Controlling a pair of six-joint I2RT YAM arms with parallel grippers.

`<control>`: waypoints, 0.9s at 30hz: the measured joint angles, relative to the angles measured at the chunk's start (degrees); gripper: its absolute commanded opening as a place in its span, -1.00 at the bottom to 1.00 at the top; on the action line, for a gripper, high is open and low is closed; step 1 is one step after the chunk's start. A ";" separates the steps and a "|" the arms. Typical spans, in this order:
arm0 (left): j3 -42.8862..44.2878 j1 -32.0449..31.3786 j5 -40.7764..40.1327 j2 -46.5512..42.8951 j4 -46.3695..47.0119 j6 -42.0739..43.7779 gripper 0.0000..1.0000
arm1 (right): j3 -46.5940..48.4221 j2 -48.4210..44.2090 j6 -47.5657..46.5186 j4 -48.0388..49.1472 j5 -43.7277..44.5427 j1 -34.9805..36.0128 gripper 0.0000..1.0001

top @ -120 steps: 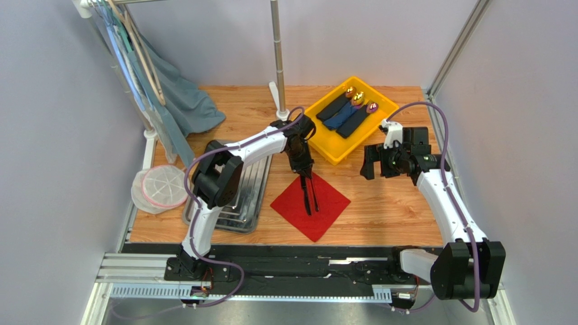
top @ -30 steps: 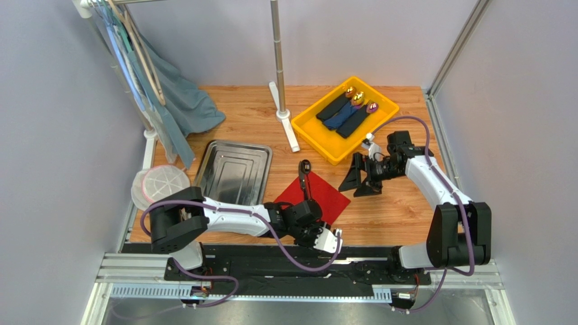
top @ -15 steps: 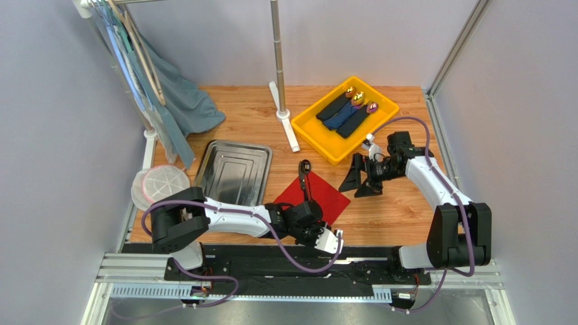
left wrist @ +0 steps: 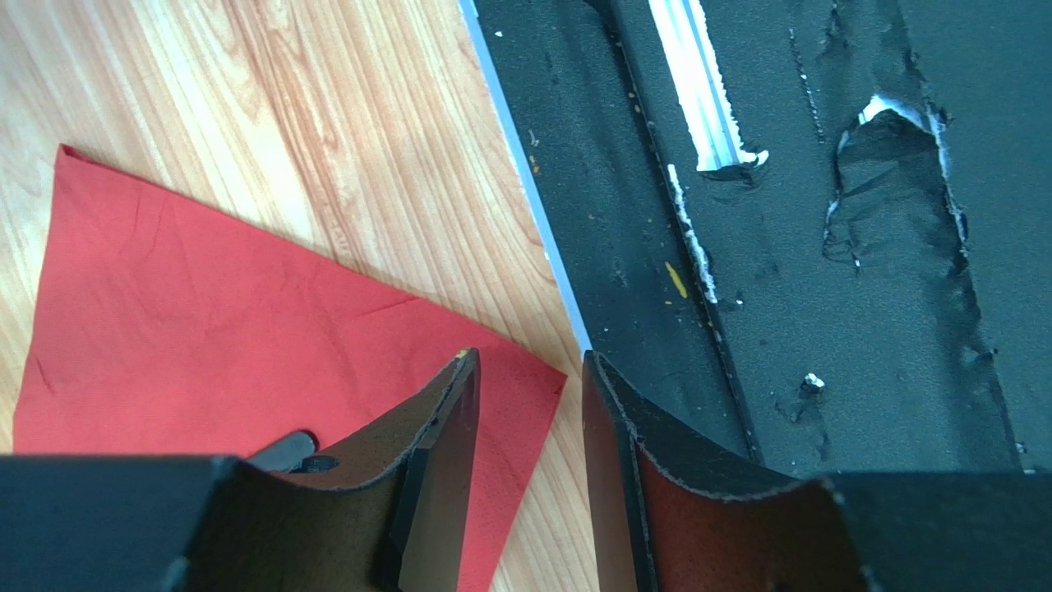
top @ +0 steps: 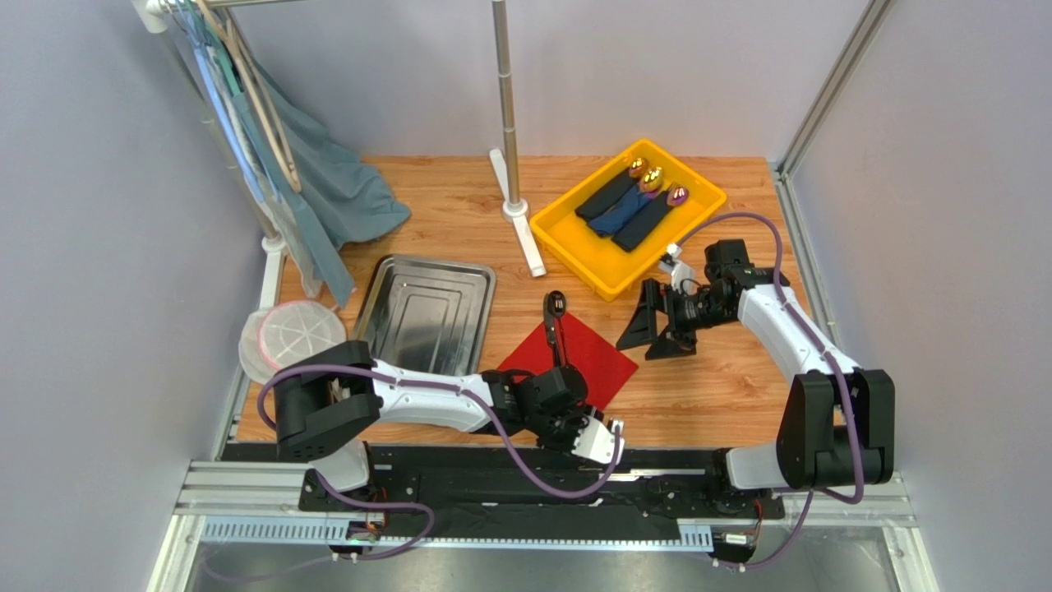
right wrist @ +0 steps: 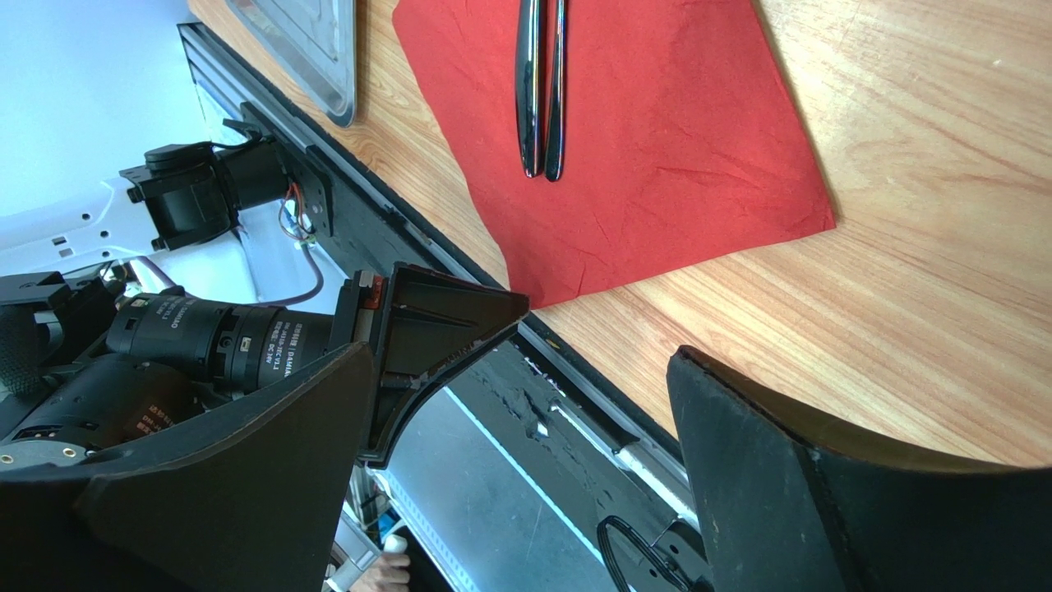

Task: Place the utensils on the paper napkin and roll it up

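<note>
Movement since four seconds back is mostly the left arm's: it was stretched out over the paper napkin point(top: 601, 358) then, hiding part of the steel tray point(top: 426, 315), and it has since swung down to the near edge of the tabletop point(top: 716, 382), leaving all but the tray's near end in sight. The right arm has dropped lower and closer to the napkin's right side. Over the last second nothing I can see has shifted.

The left gripper point(left wrist: 525, 370) stands partly open, with a narrow gap between its fingers and nothing in that gap. One finger hangs over the napkin's near corner and the other over the strip of wood beside the black rail. Whether it touches the paper I cannot tell.

The right gripper point(right wrist: 599, 333) is spread wide and holds nothing. It sits low just to the right of the napkin, apart from it, with its fingers aimed back towards the red paper.

The napkin lies flat as a diamond in the middle of the tabletop, one corner towards the arms. The utensils point(top: 558, 333) lie on it side by side and touching. Their long axis runs corner to corner from far to near, with the round spoon bowl at the far end overhanging the far corner onto the wood and the handles pointing towards the arm bases.
</note>
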 measured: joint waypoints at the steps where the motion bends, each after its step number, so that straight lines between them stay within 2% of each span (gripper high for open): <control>1: 0.00 -0.02 0.15 0.00 -0.02 -0.02 -0.10 | 0.00 0.00 0.00 0.00 0.00 0.00 0.89; 12: -0.72 -0.17 0.22 0.00 0.33 -0.15 -0.32 | 0.00 0.00 0.02 0.00 0.09 0.00 0.89; 20: -1.55 -0.20 -0.96 -0.02 1.05 -0.13 -0.66 | 0.00 0.00 0.04 0.00 0.42 0.00 0.89; 23: -1.86 -0.20 -2.05 -0.20 1.29 -0.11 -0.87 | 0.00 0.00 0.07 0.00 0.46 0.00 0.89; 24: -1.88 -0.20 -2.40 -0.20 1.44 -0.07 -1.00 | 0.00 0.00 0.07 0.00 0.46 0.00 0.89; 27: -2.03 -0.20 -3.19 -0.63 2.10 -0.09 -1.00 | 0.00 0.00 0.07 0.00 0.46 0.00 0.90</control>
